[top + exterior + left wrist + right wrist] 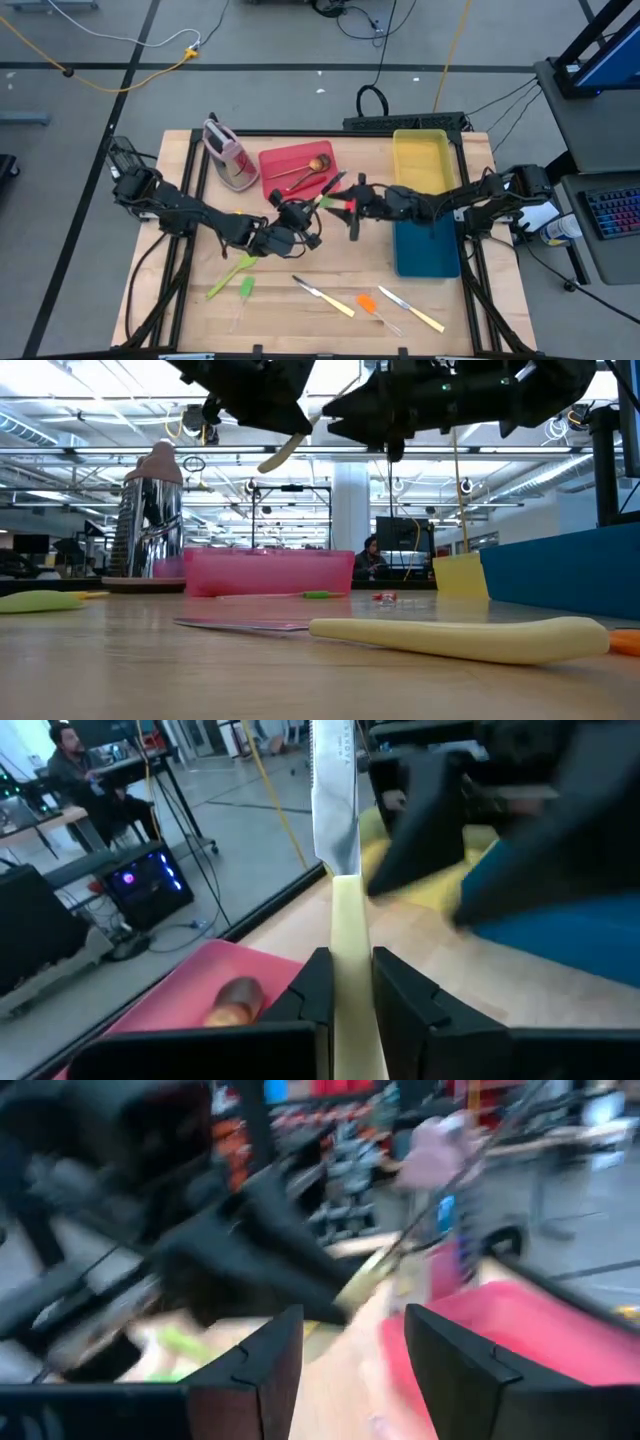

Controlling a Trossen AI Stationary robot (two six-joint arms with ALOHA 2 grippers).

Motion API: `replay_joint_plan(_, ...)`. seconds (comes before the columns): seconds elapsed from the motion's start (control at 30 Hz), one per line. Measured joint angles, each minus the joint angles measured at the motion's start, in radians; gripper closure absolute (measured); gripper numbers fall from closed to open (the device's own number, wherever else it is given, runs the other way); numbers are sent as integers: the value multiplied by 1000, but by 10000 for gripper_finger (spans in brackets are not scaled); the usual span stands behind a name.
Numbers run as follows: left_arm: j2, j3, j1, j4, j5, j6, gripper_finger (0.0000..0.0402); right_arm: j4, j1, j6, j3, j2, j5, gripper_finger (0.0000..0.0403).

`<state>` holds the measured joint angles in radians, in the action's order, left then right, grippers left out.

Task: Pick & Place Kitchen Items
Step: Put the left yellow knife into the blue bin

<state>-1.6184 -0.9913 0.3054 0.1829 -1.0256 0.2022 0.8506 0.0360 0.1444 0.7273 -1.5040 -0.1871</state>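
At the table's left rear stands the pink-and-grey container (229,155), and just beside it the red tray (297,170) already holds a metal spoon (310,168). On the bare wood in front lie a green spoon (229,275) and a green spatula (245,290), not yet sorted. Near the middle, the left gripper (303,222) hangs above the table with its fingers clamped on the cream handle of a knife (340,850), blade pointing away from the wrist. Facing it from the right, the right gripper (352,208) hovers with jaws partly open and empty, close to the knife, which looks like a handover in the making. Further right, another knife (323,297), an orange spatula (370,306) and a third knife (410,309) lie along the front edge. The yellow tray (421,160) and blue tray (425,250) show nothing inside, so most of the job looks to remain
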Motion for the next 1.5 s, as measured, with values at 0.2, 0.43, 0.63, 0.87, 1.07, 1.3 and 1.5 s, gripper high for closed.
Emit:
replay_joint_plan(0.2, 0, 0, -11, 0, -39, -40, 359, 91, -34, -4, 0, 0, 4, 234)
replay_joint_plan(0.43, 0, 0, -10, 2, -51, -50, 363, 150, -87, 29, 0, 0, 5, 234)
replay_joint_plan(0.63, 0, 0, -21, 3, -58, -70, 358, 180, -141, 30, 0, 0, 9, 234)
replay_joint_plan(0.87, 0, -1, -43, 2, -48, -77, 356, 186, -181, 4, 0, 0, 71, 253)
replay_joint_plan(1.07, 0, -1, -49, 2, -47, -77, 356, 186, -180, -22, 0, 0, 87, 342)
replay_joint_plan(1.3, 1, -1, -60, 3, -42, -77, 356, 182, -178, -37, 0, 0, 85, 390)
replay_joint_plan(1.5, 2, -2, -77, 3, 37, -76, 356, 98, -168, -72, 0, 0, 86, 398)
